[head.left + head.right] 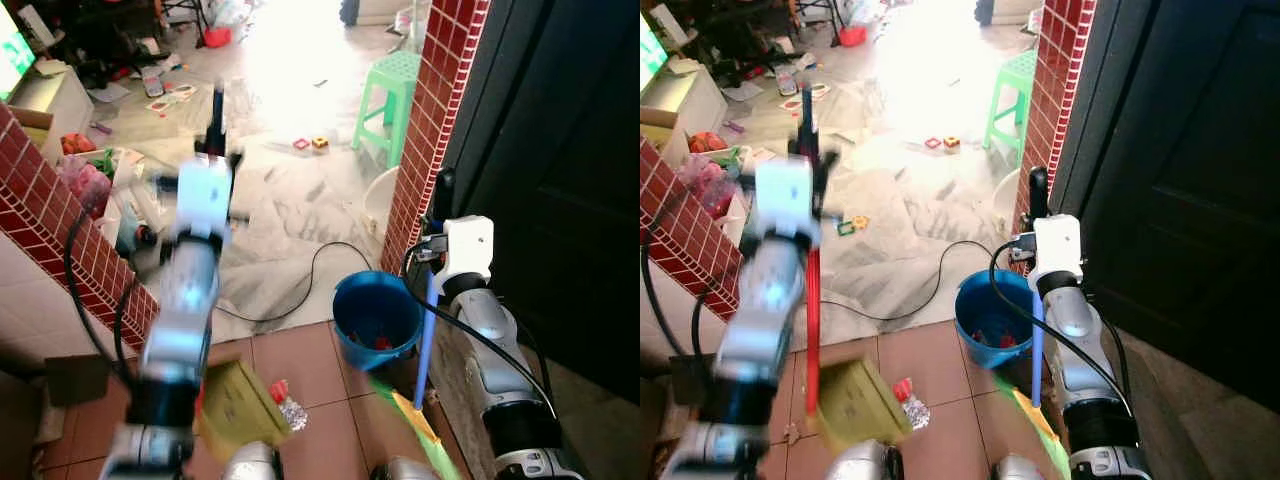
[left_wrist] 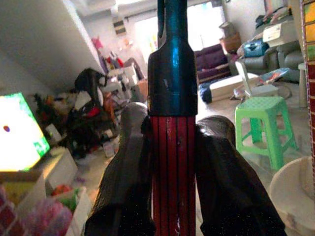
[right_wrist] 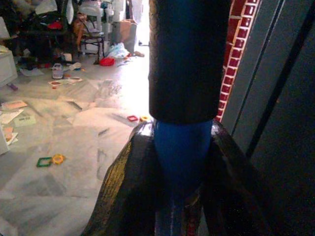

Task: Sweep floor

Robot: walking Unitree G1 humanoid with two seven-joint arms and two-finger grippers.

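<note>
Clamping a red handle (image 2: 172,177) between both fingers (image 2: 125,187), left gripper (image 2: 173,196), right gripper (image 3: 179,187) clenched on a blue broom (image 1: 1037,345), blue bucket (image 1: 990,315) just beside it, green stool (image 1: 390,95) beyond.

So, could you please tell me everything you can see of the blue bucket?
The blue bucket is round, open-topped and looks like plastic. It stands upright on the terracotta tile floor beside the red brick pillar. A few small red bits lie inside at the bottom. The blue handle held by the right gripper passes just in front of its rim; whether they touch is unclear.
</note>
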